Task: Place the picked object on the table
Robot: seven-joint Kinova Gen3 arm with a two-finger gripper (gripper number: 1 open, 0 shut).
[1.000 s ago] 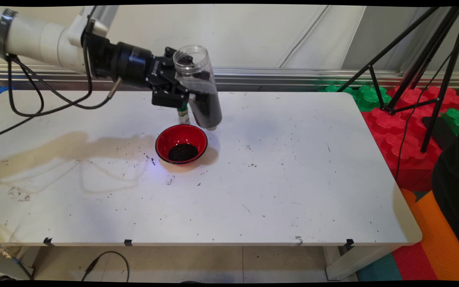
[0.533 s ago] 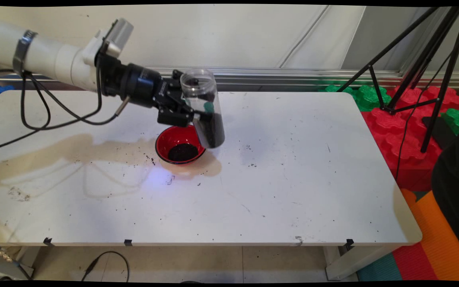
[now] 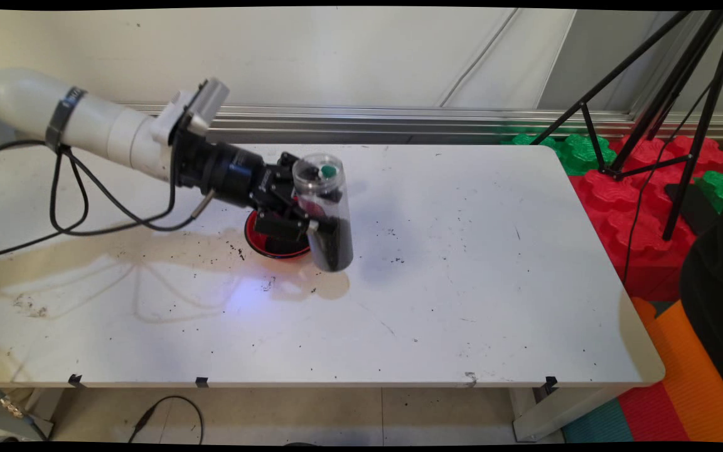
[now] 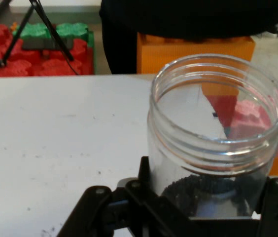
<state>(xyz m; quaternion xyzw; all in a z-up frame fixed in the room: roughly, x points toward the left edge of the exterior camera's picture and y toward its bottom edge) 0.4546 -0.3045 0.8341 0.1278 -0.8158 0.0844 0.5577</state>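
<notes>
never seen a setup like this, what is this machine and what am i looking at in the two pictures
It is a white robot arm reaching in from the left over a white table. At its tip is a black two-fingered end effector, its version of a hand.

The wide picture comes from a fixed camera above the table's near side. The other comes from a camera on the hand itself, looking along the fingers.

The end effector is shut on a clear plastic jar, open at the top and partly filled with dark grains. In the hand view you look across the jar's threaded mouth.

Behind the jar a red bowl stands on the table, mostly hidden by the end effector. Dark crumbs and a brownish stain mark the table.
</notes>
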